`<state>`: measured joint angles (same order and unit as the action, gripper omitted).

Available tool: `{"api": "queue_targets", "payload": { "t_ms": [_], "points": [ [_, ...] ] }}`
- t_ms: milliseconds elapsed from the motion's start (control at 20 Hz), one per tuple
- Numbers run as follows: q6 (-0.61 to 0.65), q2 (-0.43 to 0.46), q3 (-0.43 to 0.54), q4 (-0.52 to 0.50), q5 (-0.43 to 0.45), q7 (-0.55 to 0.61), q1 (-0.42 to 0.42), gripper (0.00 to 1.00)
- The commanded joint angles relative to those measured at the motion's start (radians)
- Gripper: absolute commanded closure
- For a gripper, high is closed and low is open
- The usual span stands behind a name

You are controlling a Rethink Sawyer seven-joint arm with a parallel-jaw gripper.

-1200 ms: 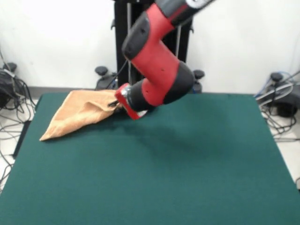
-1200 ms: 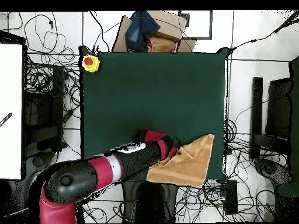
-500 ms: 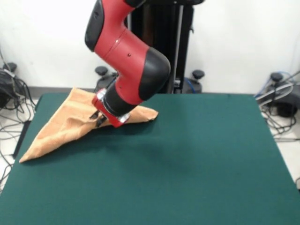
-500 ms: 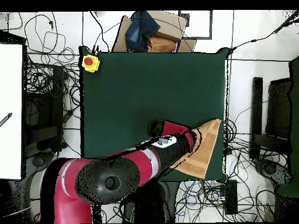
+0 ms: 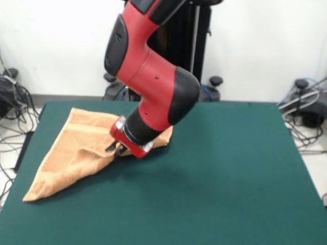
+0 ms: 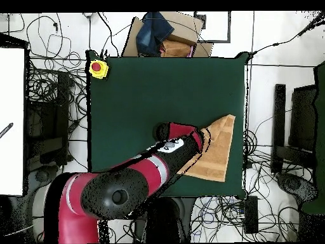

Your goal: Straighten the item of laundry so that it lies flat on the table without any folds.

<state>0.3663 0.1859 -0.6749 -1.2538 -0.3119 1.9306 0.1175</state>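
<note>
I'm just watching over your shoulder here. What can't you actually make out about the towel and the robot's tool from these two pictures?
- Front view: whether the tool pinches the towel; its tip is small and dark against the cloth.
- Overhead view: the tool itself and the towel's inner edge, covered by the arm.
- Front view: the towel's stretch behind the arm.
- Both views: any label or woven bands, too small to tell.
</note>
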Motion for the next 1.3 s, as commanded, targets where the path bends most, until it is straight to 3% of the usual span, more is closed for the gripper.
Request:
{"api": "queue_targets", "payload": {
  "t_ms": [50, 300, 650, 950, 1000, 1300],
  "points": [
    [0.009, 0.082, 0.109, 0.201, 0.022, 0.077, 0.021, 1.0],
    [0.092, 0.174, 0.05, 0.275, 0.005, 0.119, 0.033, 1.0],
    [0.336, 0.373, -0.163, 0.461, -0.088, 0.345, 0.084, 1.0],
    [0.397, 0.397, -0.206, 0.5, -0.112, 0.383, 0.08, 1.0],
    [0.413, 0.399, -0.207, 0.507, -0.113, 0.378, 0.076, 0.0],
    [0.398, 0.391, -0.198, 0.501, -0.109, 0.361, 0.068, 0.0]
  ]
}}
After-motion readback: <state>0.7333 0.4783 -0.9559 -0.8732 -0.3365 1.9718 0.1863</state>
